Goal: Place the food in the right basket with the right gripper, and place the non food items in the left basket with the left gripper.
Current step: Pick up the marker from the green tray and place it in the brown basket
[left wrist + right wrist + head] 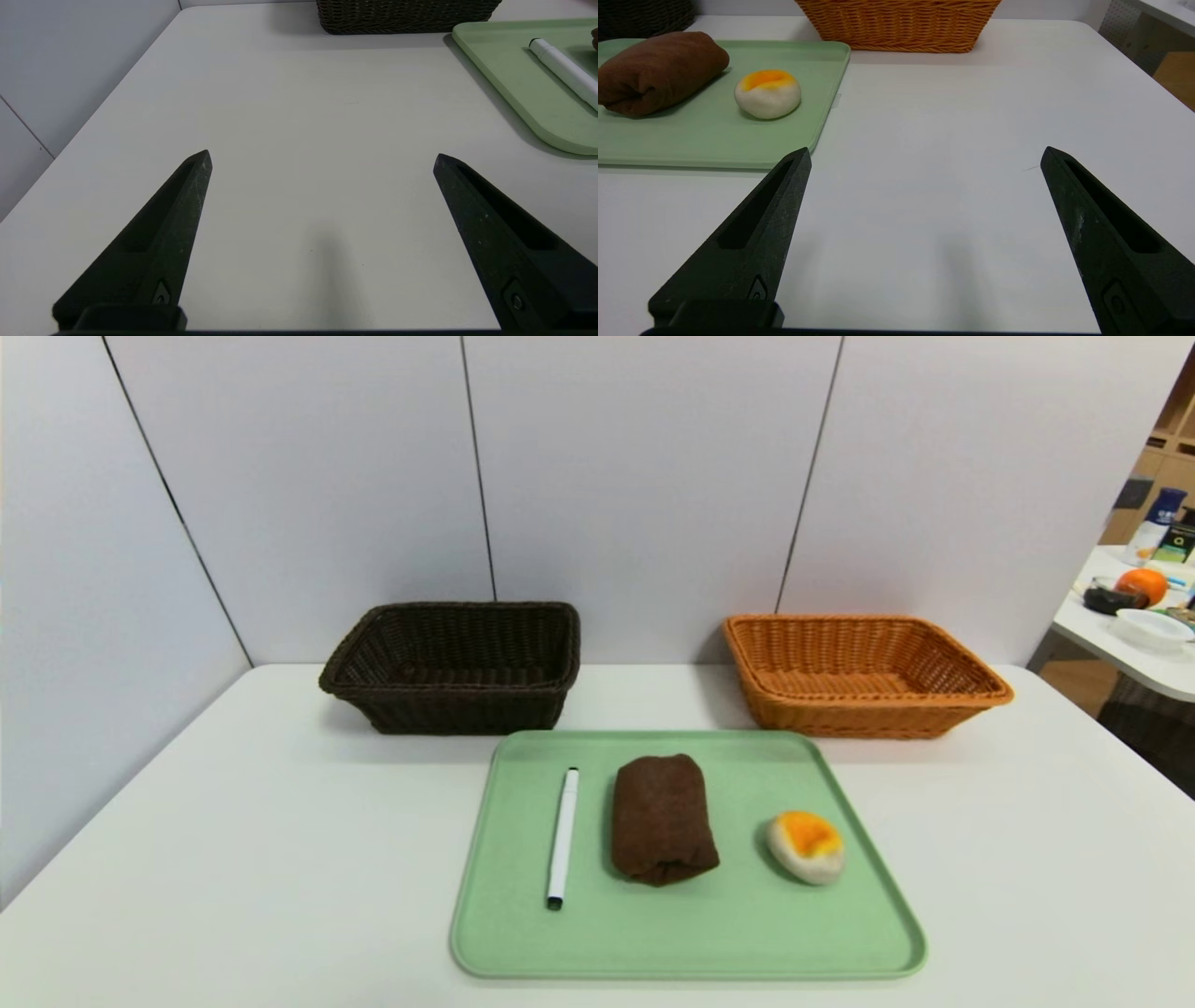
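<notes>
Both end effectors, left (322,156) and right (927,151), are hovering wide open and empty over the table's (280,859) near corners (straddling the bun (807,847) squarely, then squeezing gently, would serve the right one best).

green tray (747,933) on white table (280,859) | orange fruit (1142,585), far right, apparently beside bowl (1153,629)

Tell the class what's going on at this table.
Nothing is being handled yet. The left gripper and right gripper hang over the table, fingers open and empty. The pen, brown towel and bun lie on the green tray. Behind it, the dark basket and orange basket both stand empty.
</notes>
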You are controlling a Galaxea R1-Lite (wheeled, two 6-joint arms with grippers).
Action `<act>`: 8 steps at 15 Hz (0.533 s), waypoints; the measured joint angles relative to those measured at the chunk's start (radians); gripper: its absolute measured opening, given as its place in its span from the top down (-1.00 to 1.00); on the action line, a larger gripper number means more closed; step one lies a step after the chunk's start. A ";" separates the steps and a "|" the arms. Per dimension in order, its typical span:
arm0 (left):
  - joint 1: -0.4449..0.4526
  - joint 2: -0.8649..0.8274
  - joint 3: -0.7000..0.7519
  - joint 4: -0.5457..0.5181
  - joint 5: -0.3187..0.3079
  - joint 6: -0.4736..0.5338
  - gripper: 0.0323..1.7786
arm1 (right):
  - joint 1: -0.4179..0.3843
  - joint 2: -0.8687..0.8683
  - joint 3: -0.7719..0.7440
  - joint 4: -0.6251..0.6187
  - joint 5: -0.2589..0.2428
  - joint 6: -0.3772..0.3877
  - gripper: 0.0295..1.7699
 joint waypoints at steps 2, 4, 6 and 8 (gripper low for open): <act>0.000 0.000 0.000 0.000 0.000 0.000 -0.90 | 0.000 0.000 0.001 -0.001 0.001 -0.004 -0.92; 0.000 0.000 0.000 0.000 0.001 -0.003 -0.90 | 0.000 0.000 0.001 -0.001 0.001 -0.002 -0.92; 0.000 0.000 0.000 0.000 -0.001 0.000 -0.90 | 0.000 0.000 0.001 -0.001 0.000 -0.003 -0.92; 0.000 0.000 0.000 0.000 -0.006 0.014 -0.90 | 0.000 0.000 0.001 -0.002 0.003 -0.007 -0.92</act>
